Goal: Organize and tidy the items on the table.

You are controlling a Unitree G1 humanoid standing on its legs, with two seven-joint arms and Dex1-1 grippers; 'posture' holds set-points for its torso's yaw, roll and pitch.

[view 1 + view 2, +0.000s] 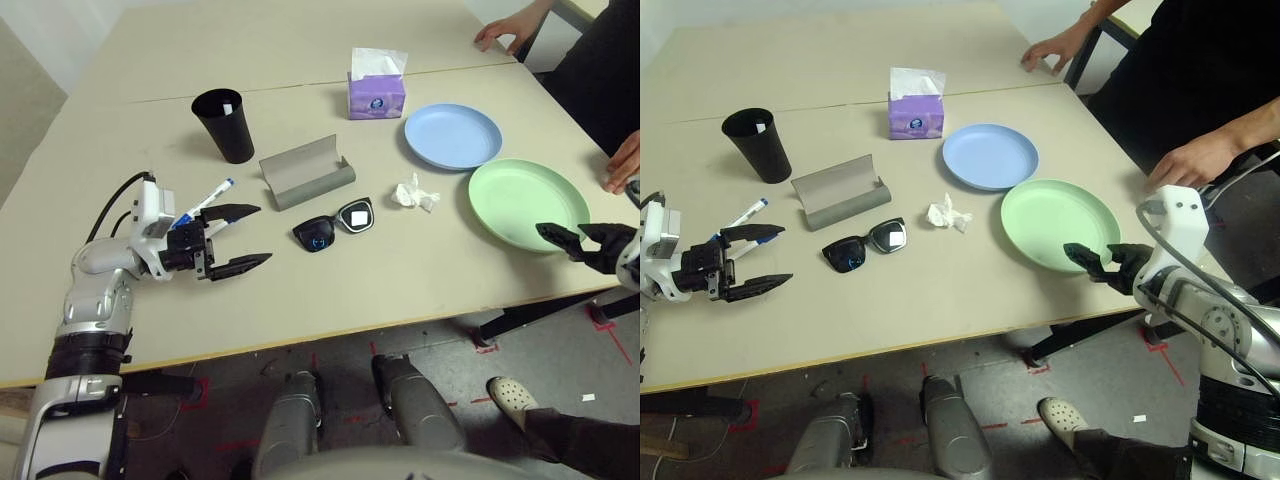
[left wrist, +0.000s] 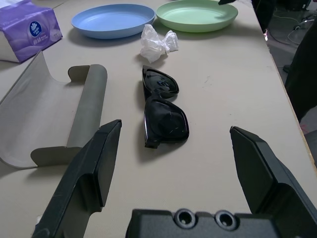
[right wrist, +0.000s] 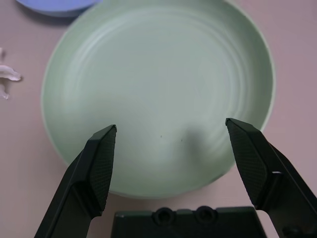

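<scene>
My left gripper (image 1: 262,234) is open just above the table (image 1: 300,290), its fingers pointing at the black sunglasses (image 1: 334,226), which lie lenses up a short way ahead (image 2: 163,111). A white blue-capped marker (image 1: 207,201) lies right behind that gripper. The grey glasses case (image 1: 305,172) stands open beyond the sunglasses, and the tall black cup (image 1: 225,125) is upright farther back. A crumpled white tissue (image 1: 414,193) lies between the sunglasses and the pale blue plate (image 1: 452,136). My right gripper (image 3: 171,126) hangs open over the near rim of the green plate (image 1: 520,200).
A purple tissue box (image 1: 377,85) stands behind the case near the table's seam. A person sits at the far right, one hand (image 1: 505,33) on the far table edge and another hand (image 1: 625,165) beside the green plate. The table's front edge runs close to both grippers.
</scene>
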